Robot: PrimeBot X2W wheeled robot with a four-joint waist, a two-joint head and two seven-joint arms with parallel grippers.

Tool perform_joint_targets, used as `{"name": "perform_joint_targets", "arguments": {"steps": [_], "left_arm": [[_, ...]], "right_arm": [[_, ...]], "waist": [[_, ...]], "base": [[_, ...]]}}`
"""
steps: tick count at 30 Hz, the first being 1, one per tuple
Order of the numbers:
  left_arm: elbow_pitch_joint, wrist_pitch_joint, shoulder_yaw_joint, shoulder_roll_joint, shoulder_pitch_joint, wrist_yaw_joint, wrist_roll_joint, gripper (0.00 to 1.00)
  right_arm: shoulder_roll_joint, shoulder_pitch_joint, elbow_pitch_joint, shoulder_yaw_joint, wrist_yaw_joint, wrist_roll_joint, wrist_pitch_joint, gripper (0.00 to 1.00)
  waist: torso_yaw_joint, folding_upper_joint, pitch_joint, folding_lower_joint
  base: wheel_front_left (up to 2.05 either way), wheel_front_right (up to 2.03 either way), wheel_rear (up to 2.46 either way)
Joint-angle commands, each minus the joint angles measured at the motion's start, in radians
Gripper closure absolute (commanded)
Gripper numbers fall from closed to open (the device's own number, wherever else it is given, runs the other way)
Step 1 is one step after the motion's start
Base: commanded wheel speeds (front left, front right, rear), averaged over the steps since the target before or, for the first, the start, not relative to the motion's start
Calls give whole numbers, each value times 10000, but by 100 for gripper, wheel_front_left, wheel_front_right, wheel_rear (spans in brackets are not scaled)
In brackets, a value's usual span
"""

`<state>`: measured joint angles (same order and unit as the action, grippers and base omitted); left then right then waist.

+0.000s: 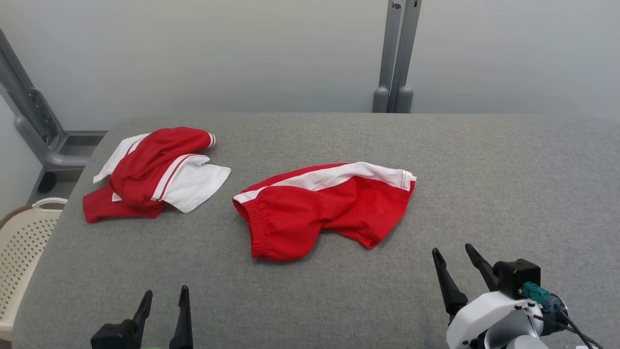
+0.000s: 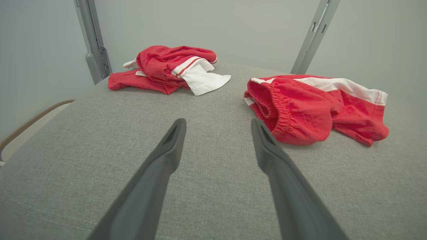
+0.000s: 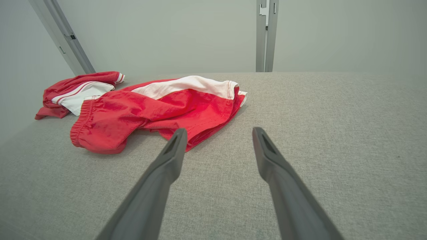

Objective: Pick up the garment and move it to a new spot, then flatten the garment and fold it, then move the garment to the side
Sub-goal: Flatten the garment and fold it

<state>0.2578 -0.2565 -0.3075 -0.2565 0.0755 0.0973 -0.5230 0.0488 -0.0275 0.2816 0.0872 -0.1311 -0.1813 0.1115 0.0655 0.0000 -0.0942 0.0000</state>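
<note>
1. Here the red shorts [image 1: 319, 208] lie mid-tabletop [image 1: 508, 169], long axis left to right, elastic waistband toward the robot's left, leg hems to the right.
2. Open grey surface lies to their right and near side; a crumpled red-and-white garment [image 1: 155, 172] sits near the left edge.
3. Left tool [image 1: 165, 291] and right tool [image 1: 452, 249] are both spread, apart from the shorts.

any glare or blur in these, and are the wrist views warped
Head view: soft even light, no glare; the red shorts cast only a thin shadow on the grey table. Left wrist view: wide-angle stretch, the frame posts lean outward and the left gripper looms large. Right wrist view: same stretch around the right gripper, with a darker shadow under the shorts.
</note>
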Motion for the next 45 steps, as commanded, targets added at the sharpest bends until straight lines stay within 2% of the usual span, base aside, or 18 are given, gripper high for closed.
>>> {"name": "perform_joint_targets", "arguments": {"steps": [1, 12, 17, 21, 27, 31, 38, 45], "left_arm": [[-3, 3, 9, -45, -55, -15, -45, 0], [-80, 299, -77, -1, -399, -99, -257, 0], [67, 1548, -322, 48, -1300, -302, -556, 0], [320, 3003, -471, 186, -2436, -243, -861, 0], [796, 5561, -776, 617, -4504, 396, -1116, 0], [1059, 6697, -1024, 710, -5711, 693, -972, 0], [1723, 7702, -1203, 869, -7218, 1055, -772, 0], [2387, 8101, -1163, 1024, -7890, 1271, -870, 0]], "right_arm": [[29, -15, -47, 0, 6, 27, -17, 0], [31, -219, -150, -96, 6, 190, -329, 0], [28, -772, -194, -452, 6, 290, -1629, 0], [34, -1554, -255, -790, 6, 426, -3268, 0], [28, -2979, -485, -1165, 6, 599, -5855, 0], [37, -3811, -665, -1238, 6, 824, -6790, 0], [33, -5151, -478, -973, 5, 1296, -7612, 0], [30, -5961, -102, -850, 5, 1571, -7614, 0]], "waist": [[-7, 0, 8, 0], [-10, 0, 119, 0], [41, 0, 328, 0], [24, 0, 604, 0], [88, 0, 1328, 0], [31, 0, 1942, 0], [-19, 0, 2927, 0], [-5, 0, 3374, 0]], "base": [[0, 0, 0], [0, 0, 0], [0, 0, 0], [0, 0, 0], [0, 0, 0], [0, 0, 0], [0, 0, 0], [0, 0, 0]]}}
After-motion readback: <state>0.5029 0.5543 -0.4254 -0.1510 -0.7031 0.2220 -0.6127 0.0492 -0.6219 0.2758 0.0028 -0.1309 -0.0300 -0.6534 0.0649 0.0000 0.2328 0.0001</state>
